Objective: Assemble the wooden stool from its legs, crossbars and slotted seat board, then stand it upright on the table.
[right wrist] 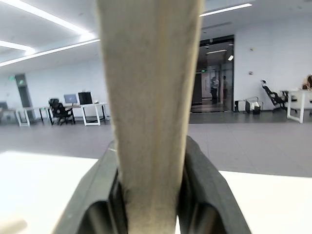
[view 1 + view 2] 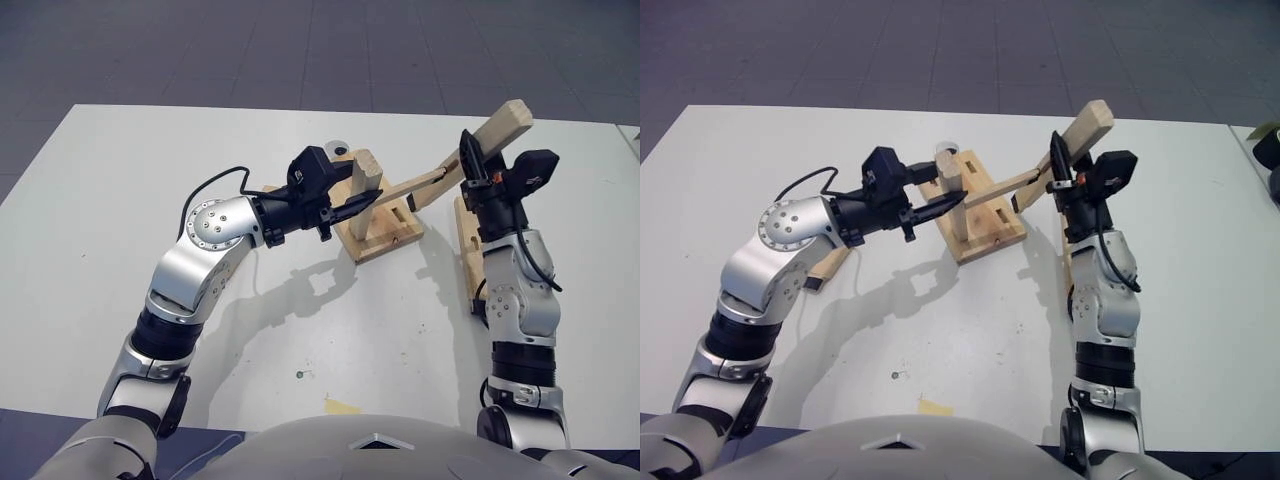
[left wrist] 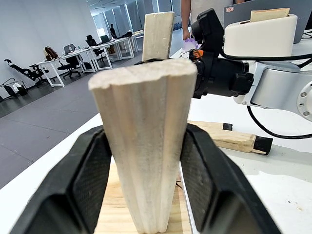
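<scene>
The slotted seat board (image 2: 378,238) lies flat near the table's far middle. A pale wooden leg (image 2: 365,180) stands upright on it, and my left gripper (image 2: 352,207) is shut on this leg (image 3: 146,146) from the side. My right gripper (image 2: 468,162) is shut on a second leg (image 2: 498,128), held tilted above the table to the right of the board. A crossbar (image 2: 415,186) runs from that tilted leg down toward the upright leg. In the right wrist view the held leg (image 1: 151,107) sits between the dark fingers (image 1: 200,180).
A loose leg with a black end (image 2: 825,266) lies under my left forearm. Another wooden piece (image 2: 467,252) lies behind my right arm. A small round disc (image 2: 337,148) sits beyond the board. The white table (image 2: 120,200) has free room on the left and front.
</scene>
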You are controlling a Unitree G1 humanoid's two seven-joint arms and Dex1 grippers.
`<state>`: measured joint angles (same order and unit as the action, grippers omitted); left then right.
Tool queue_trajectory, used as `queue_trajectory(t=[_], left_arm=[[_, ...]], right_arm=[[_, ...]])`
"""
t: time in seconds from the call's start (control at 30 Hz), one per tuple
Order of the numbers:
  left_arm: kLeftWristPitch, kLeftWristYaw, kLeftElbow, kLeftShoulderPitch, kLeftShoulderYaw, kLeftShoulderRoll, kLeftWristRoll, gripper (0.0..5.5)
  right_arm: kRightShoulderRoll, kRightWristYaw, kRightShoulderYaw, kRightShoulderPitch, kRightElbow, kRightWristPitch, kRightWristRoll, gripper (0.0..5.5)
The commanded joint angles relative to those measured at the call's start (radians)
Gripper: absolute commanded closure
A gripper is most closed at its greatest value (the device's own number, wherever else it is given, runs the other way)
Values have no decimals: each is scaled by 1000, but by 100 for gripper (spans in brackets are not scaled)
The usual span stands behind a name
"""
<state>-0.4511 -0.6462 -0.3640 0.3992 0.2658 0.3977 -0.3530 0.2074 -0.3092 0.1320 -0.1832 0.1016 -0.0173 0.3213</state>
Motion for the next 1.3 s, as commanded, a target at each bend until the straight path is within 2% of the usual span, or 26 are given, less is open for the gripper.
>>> queue_trajectory(t=[0.03,0.2,0.4,0.87,1.13,1.3], left_arm=[[-15,0,26,-33,39,15,56,346],[0,2,39,-33,47,17,74,346],[15,0,50,-33,58,22,91,346],[32,-8,63,-32,66,32,101,346],[49,-18,79,-31,72,42,109,346],[53,-20,82,-31,77,40,116,346]], right_arm=[[14,-15,-56,13,-11,23,-79,449],[11,-38,-71,33,-10,40,-91,449],[-27,-104,-94,53,54,1,28,449],[32,-105,-99,-5,127,-30,18,449],[-7,-69,-55,5,138,-218,177,449],[10,-64,-48,4,131,-342,224,449]])
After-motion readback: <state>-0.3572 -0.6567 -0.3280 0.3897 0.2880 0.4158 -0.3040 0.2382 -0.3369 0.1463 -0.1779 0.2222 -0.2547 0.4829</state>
